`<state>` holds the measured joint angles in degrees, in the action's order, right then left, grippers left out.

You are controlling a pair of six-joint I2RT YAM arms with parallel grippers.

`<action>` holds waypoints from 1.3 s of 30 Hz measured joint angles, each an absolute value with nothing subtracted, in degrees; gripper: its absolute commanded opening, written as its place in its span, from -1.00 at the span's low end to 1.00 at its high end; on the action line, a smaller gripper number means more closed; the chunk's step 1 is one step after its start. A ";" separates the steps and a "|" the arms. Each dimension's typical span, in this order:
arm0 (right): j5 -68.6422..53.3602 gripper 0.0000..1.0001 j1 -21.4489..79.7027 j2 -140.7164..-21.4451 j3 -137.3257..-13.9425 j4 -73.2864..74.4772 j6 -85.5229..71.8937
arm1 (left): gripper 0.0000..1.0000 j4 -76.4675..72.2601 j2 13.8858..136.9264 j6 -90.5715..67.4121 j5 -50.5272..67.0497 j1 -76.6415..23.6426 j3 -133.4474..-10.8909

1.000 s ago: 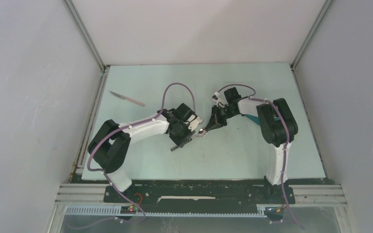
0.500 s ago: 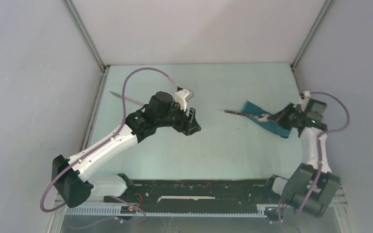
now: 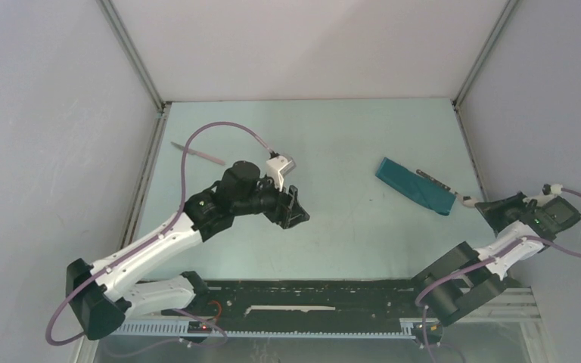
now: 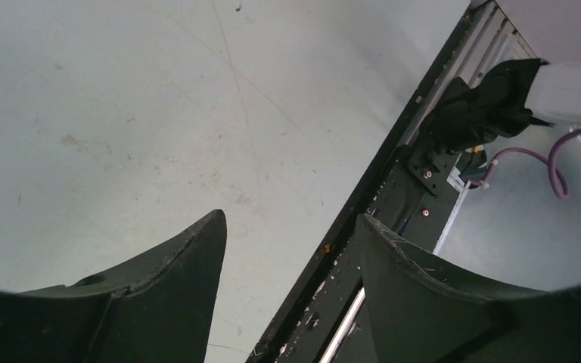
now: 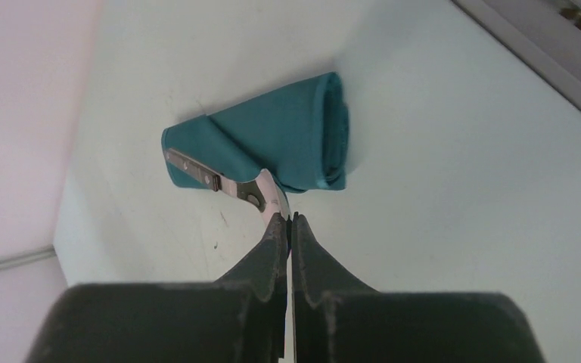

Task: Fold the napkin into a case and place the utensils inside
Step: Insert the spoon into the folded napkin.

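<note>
The napkin, folded into a narrow teal case [image 3: 413, 184] [image 5: 287, 144], lies right of centre. A metal spoon [image 3: 442, 187] [image 5: 234, 184] runs along the case's right edge, its handle held in the air above the table; it is not tucked in. My right gripper [image 3: 478, 203] [image 5: 287, 217] is shut on the spoon's near end, close to the table's right edge. The knife [image 3: 197, 153] lies at the back left. Hovering left of centre, my left gripper [image 3: 295, 209] [image 4: 289, 218] is open with nothing in it, apart from both utensils.
Grey walls enclose the pale table [image 3: 333, 136] on three sides. The black base rail [image 3: 310, 293] [image 4: 378, 197] runs along the near edge. The right arm's base [image 4: 476, 113] shows in the left wrist view.
My left gripper opened, let go of the spoon and rose. My right gripper carried the spoon from the centre out to the case and the right edge.
</note>
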<state>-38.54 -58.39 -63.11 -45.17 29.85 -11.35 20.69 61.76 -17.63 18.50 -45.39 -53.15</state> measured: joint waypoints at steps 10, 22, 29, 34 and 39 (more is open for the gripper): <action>-38.94 -1.00 -64.88 -68.23 -45.28 29.87 -9.47 | 0.47 20.10 59.96 -16.01 15.07 -50.13 -53.06; -40.58 -1.00 -67.00 -72.47 -45.28 26.28 -9.52 | 0.45 14.81 65.58 -20.49 18.76 -50.13 -53.25; -39.16 -1.00 -64.55 -75.00 -45.28 24.69 -9.45 | 0.45 14.22 65.56 -20.43 19.73 -50.13 -53.25; -38.30 -1.00 -62.85 -77.82 -45.25 23.38 -8.97 | 0.44 14.26 65.43 -19.86 19.73 -50.13 -53.25; -38.72 -1.00 -62.70 -80.49 -45.25 21.50 -7.44 | 0.43 14.28 65.23 -19.44 19.92 -50.13 -53.25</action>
<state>-38.72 -62.70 -80.49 -45.25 21.50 -7.44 14.28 65.23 -19.44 19.92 -50.13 -53.25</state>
